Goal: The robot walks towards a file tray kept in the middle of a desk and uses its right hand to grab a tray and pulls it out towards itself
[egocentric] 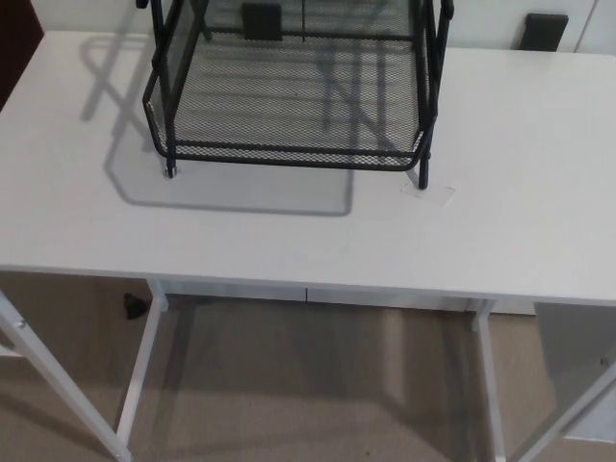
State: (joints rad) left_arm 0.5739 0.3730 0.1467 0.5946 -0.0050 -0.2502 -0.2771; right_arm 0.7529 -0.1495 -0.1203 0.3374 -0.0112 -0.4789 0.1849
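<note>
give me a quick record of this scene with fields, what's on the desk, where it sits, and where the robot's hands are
surface: white desk, on white legs
main item: black mesh file tray in a black wire frame
tray position: far part of the desk, near the middle, its top cut off by the picture edge
tray contents: none visible on the mesh floor
tray shadow: falls on the desk to the left and front of the tray
other items: dark object at the far right edge of the desk
floor: tan floor under the desk
left hand: not in view
right hand: not in view
task state: tray not yet grabbed
</note>
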